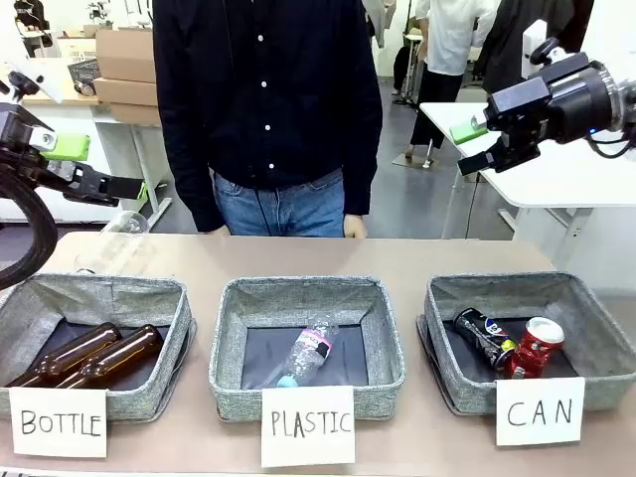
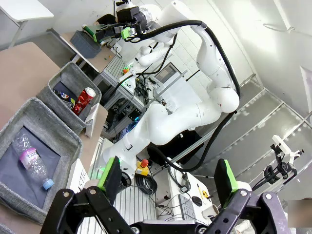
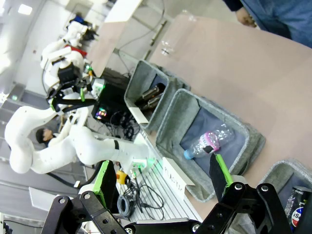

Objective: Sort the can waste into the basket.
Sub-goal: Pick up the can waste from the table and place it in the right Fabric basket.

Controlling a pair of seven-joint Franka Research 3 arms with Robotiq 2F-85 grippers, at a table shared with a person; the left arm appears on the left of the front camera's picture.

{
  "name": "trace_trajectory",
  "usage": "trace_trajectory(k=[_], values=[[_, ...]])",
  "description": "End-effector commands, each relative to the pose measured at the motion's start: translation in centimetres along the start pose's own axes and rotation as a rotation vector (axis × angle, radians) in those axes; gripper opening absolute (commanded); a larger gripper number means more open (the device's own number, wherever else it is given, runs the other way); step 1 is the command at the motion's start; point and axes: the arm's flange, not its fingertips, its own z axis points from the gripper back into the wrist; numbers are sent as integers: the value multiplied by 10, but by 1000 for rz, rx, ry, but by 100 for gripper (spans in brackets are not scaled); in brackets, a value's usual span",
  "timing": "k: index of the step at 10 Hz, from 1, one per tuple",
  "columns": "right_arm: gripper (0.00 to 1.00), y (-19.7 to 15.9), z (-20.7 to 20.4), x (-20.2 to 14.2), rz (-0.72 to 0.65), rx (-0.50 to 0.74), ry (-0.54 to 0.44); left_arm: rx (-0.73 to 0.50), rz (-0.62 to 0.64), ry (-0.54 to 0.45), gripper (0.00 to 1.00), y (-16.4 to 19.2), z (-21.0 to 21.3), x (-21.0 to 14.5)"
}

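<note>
The red can (image 1: 537, 345) and the black-and-blue can (image 1: 483, 336) lie side by side, touching, inside the grey basket (image 1: 596, 328) marked by a white "CAN" card (image 1: 540, 410) at the near right of the table (image 1: 397, 258). The red one lies to the right, the dark one tilted to its left. In the middle basket (image 1: 229, 343), behind the "PLASTIC" card (image 1: 308, 425), lies one clear plastic bottle (image 1: 308, 351). The left basket (image 1: 169, 308), behind the "BOTTLE" card (image 1: 58, 422), holds two brown glass bottles (image 1: 89, 358).

Both arms hang high above the table, well apart from the baskets. The left gripper (image 1: 104, 169) and the right gripper (image 1: 472, 146) each hold nothing, jaws spread wide. A person in a dark shirt (image 1: 268, 89) stands at the far edge, one hand (image 1: 355, 228) at the table's rim.
</note>
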Motion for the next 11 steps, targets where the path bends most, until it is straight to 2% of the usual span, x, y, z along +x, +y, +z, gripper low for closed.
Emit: trace_trajectory(k=[1,11], values=[[100,-1,0,0,18,7,3,-18,-18,-12,100,-2,1,2],[100,-1,0,0,18,7,3,-18,-18,-12,100,-2,1,2]])
